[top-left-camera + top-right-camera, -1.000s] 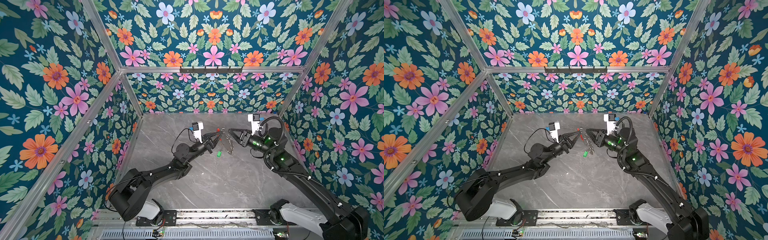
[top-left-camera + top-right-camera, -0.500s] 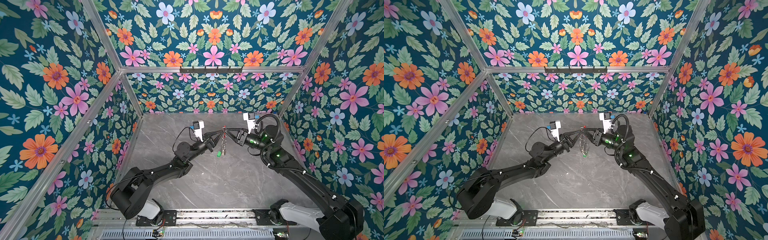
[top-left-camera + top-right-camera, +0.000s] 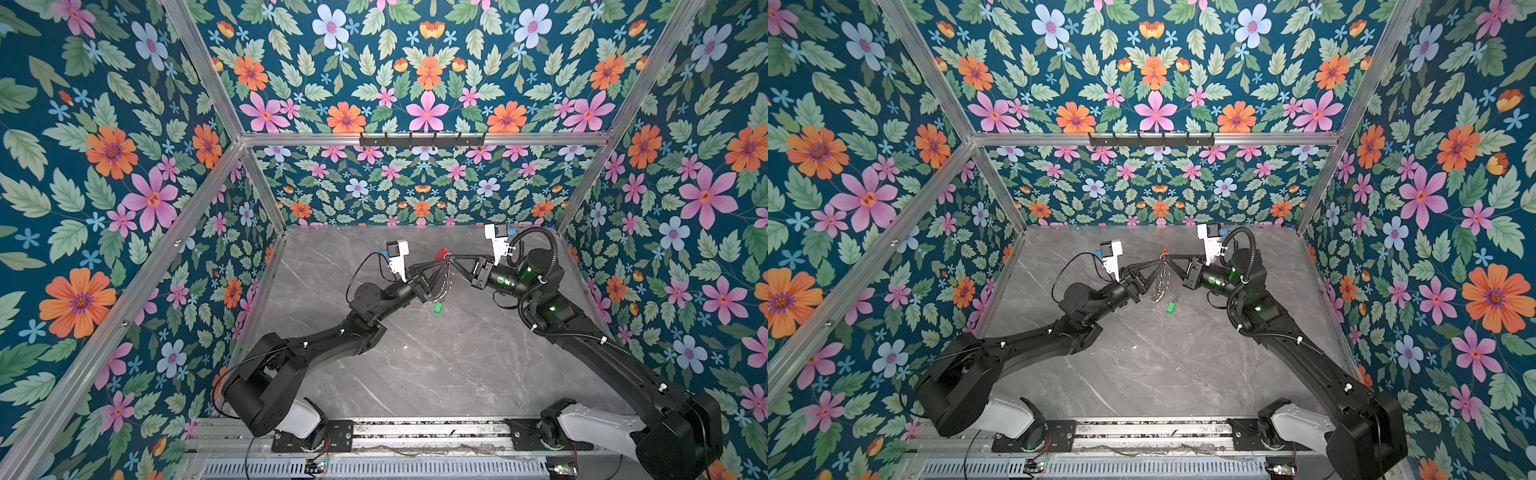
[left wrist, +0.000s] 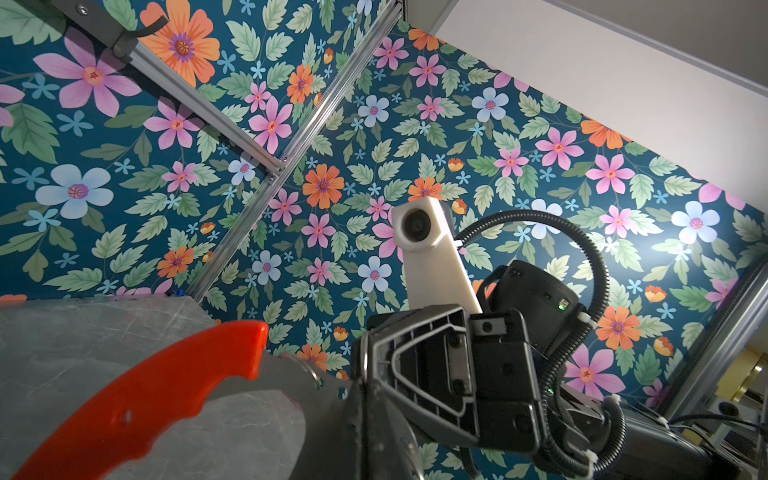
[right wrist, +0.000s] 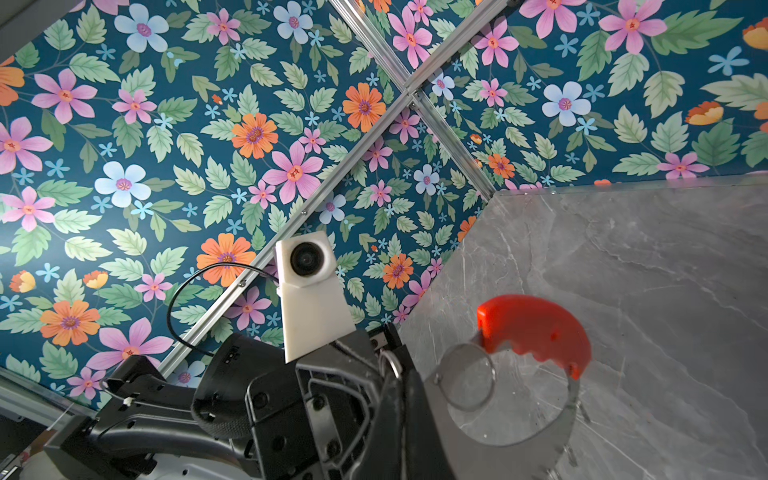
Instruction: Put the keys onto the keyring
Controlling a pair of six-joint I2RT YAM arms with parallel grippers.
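We see the keyring [image 3: 443,277], grey metal with a red plastic arc and silver loops, held up above the table [image 3: 415,365]. The green-headed key [image 3: 437,308] lies on the table below it. The left gripper [image 3: 443,262] and the right gripper [image 3: 451,259] both clench their fingers on the ring; a second ago the right one stood released.

Enclosure walls [image 3: 424,83]: dark teal floral wallpaper with pink, orange and pale blue flowers. Aluminium frame profiles [image 3: 291,139] run along the wall joints. A black hook rail [image 3: 422,140] is mounted on the rear profile. Worktop [image 3: 436,365]: grey veined marble finish.
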